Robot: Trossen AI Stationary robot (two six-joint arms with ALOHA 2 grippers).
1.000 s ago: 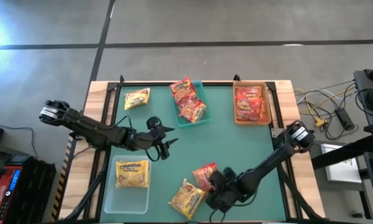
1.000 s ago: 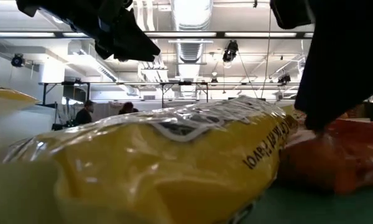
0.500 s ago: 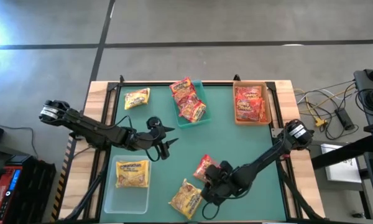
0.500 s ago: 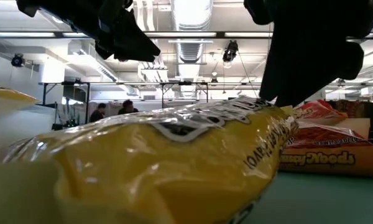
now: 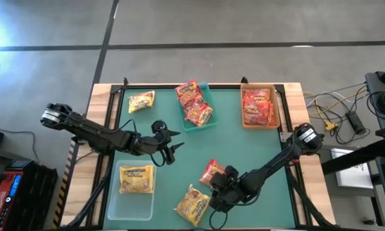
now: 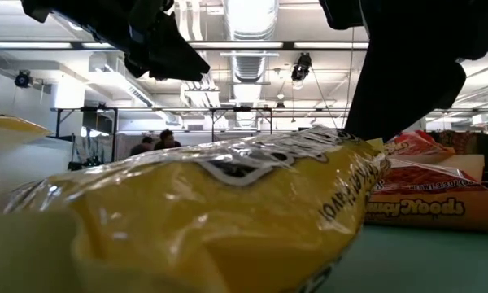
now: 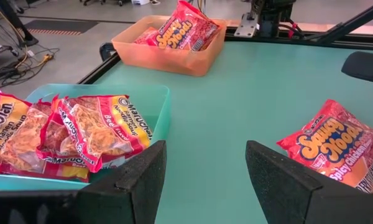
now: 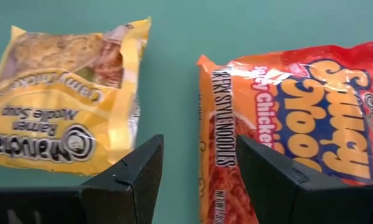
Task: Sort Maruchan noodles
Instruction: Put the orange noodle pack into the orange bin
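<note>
The right gripper (image 5: 213, 198) is held open and empty between yellow packet (image 5: 192, 206) and red packet (image 5: 212, 172); the left gripper (image 5: 173, 149) is open mid-table

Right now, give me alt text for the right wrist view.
The right gripper hangs open over green table, empty, between a yellow Maruchan ramen packet and an orange-red Saucy Noodles packet lying flat and apart.

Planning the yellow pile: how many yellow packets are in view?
3: one loose at the table's far left, one in the clear bin, one near the right gripper. Stacked ones may hide.
</note>
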